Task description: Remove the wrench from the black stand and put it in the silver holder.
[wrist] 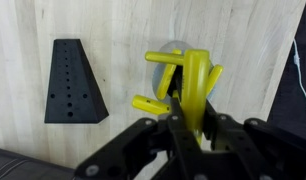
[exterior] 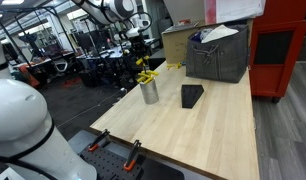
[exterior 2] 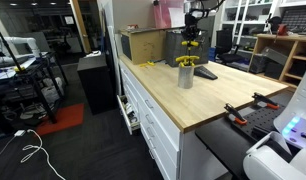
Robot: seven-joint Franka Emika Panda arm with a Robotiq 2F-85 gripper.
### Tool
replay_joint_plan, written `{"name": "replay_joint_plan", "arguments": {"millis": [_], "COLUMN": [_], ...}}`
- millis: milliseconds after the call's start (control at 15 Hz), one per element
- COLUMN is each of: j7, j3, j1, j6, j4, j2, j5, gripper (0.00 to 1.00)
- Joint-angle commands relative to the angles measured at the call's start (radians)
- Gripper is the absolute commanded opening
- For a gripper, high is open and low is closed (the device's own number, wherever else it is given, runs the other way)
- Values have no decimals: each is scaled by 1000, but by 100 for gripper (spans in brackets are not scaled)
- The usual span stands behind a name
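Pale wood tabletop (exterior: 213, 125) in a cluttered workshop (exterior: 63, 45), tool (wrist: 187, 112) tight on the wrench (wrist: 198, 78).

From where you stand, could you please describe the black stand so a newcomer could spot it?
Find the light wooden table and the big dark grey bin standing on it. Close by the bin, beside the shiny silver holder, sits the black stand. It alone is a low matte black wedge, its sloped face dotted with small holes.
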Motion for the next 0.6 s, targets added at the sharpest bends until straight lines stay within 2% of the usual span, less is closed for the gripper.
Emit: {"name": "replay_joint_plan", "arguments": {"millis": [0, 533], "j7": [-4, 72], "j3": [5, 5], "j1": [4, 22], "j6": [39, 66], "j4": [-2, -6], "j2": [8, 54], "j5": [23, -6], "gripper": [6, 6]}}
